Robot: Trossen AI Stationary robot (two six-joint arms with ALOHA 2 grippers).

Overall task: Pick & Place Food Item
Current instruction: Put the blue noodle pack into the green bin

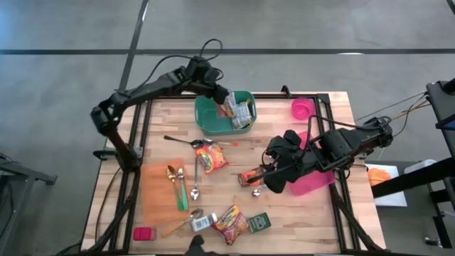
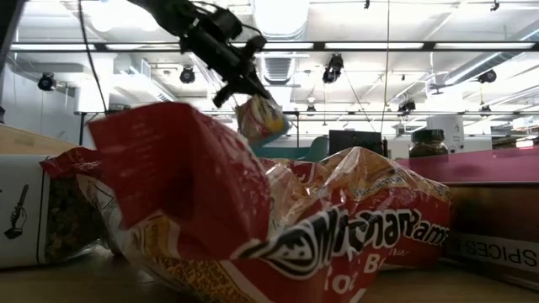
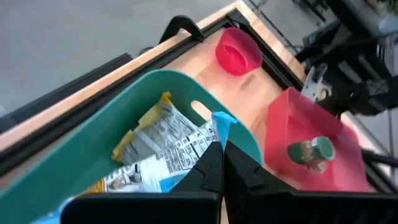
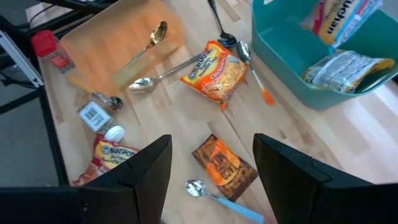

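My left gripper (image 1: 222, 96) is over the teal bin (image 1: 206, 121) at the table's far side, shut on a noodle packet (image 2: 262, 119) with a white label and a blue edge (image 3: 168, 140). A silver packet (image 4: 345, 68) lies inside the bin. My right gripper (image 4: 211, 180) hangs open above the table's middle right, over a brown-orange packet (image 4: 224, 163) that lies flat on the wood beside a blue-handled spoon (image 4: 214, 194). It touches nothing. My left gripper pinches the noodle packet by its upper end (image 2: 249, 101) between its two shut fingers (image 3: 211, 168), coming slanting down from the table's left. The packet hangs below the fingers, tilted, over the teal bin's inside.
An orange noodle packet (image 1: 211, 156), spoons (image 1: 195, 181) and an orange board (image 1: 156, 203) lie at centre left. A red packet (image 1: 231, 222), a green box (image 1: 259, 222) and a small bottle (image 1: 199, 222) lie near the front edge. A pink tray (image 1: 318, 181) and pink cup (image 1: 303, 108) stand at the right.
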